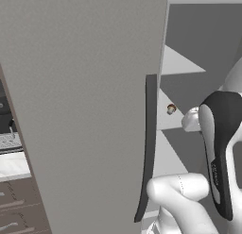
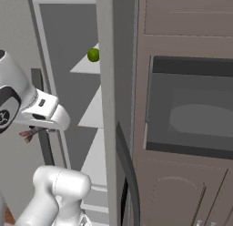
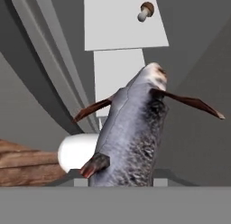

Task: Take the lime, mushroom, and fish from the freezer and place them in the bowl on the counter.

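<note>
The freezer stands open on the right, its broad grey door (image 1: 85, 110) on the left shut, with a long dark handle (image 1: 149, 143). A small brown-capped mushroom (image 1: 171, 109) (image 3: 145, 11) lies on a pale shelf (image 1: 177, 63) inside. Higher up, the green lime (image 2: 93, 54) rests on another shelf. My gripper (image 2: 38, 128) is in front of the shelves, shut on the grey fish (image 3: 135, 133), whose reddish fins (image 2: 28, 135) stick out beside the hand. The fish hides the fingertips in the hand view. A strip of white counter (image 1: 12, 166) shows at far left. The bowl is out of view.
A second grey freezer door (image 2: 107, 106) with a curved dark handle (image 2: 127, 166) stands edge-on to the right of the arm. Beyond it, a built-in oven (image 2: 191, 115) sits in brown cabinets. Dark drawers (image 1: 19, 195) lie below the counter.
</note>
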